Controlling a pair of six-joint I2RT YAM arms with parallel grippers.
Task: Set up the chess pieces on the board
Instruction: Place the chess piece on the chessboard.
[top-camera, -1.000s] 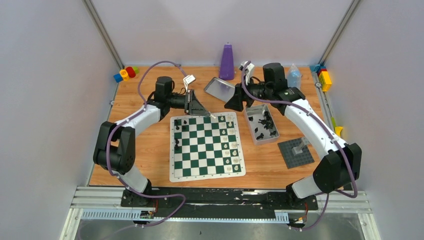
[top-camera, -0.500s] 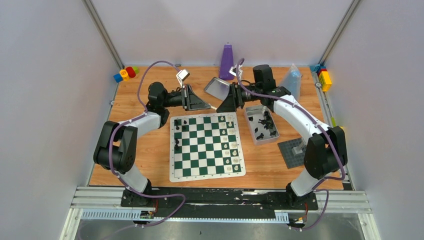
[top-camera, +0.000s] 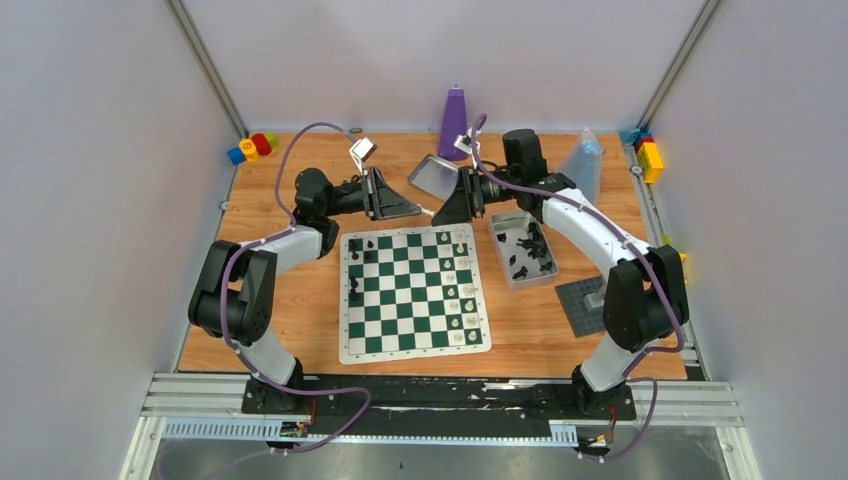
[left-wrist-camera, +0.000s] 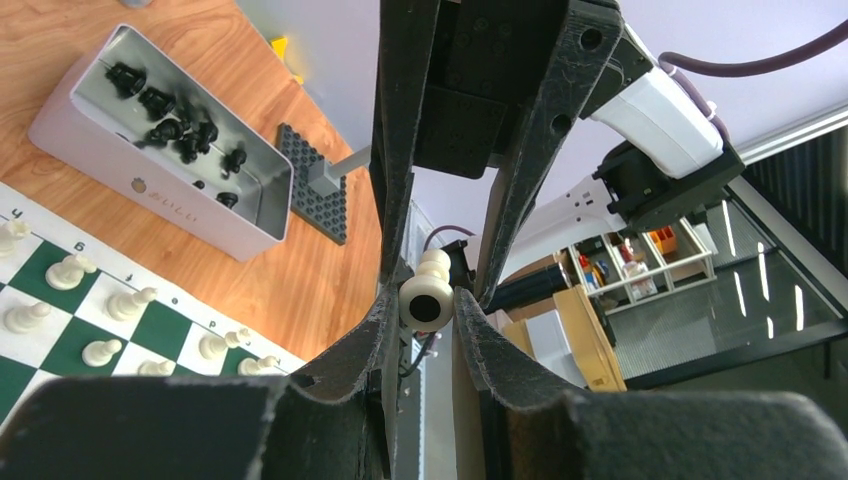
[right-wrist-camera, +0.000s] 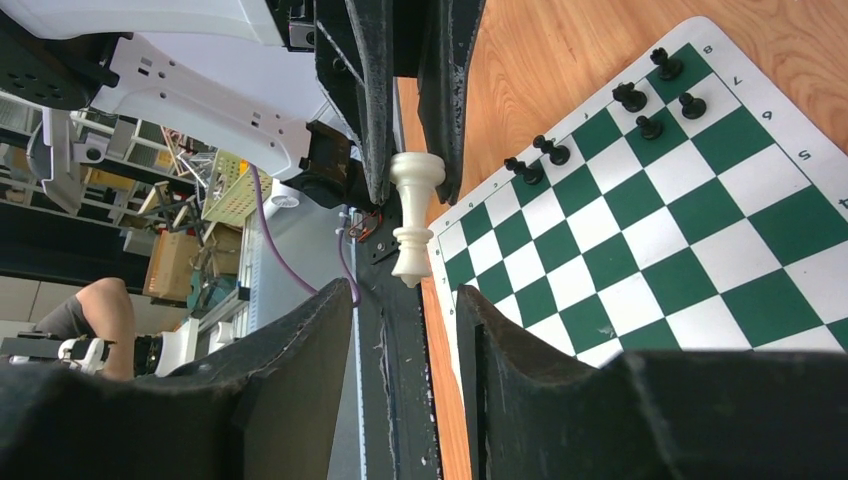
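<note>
**Left:** The white piece hangs in the air just past the far edge of the board. My left gripper is clamped on one end of it.

**Right:** My right gripper faces my left one, fingers apart either side of the free end. I can't tell whether they touch it. Black pieces lie in the tin right of the board.

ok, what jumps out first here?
Over the far edge of the green-and-white checked board, the left fingers pinch a cream-white plastic chess piece, with the right fingers open either side of it. Right of the board, black chess pieces lie in a silver metal tin.
</note>
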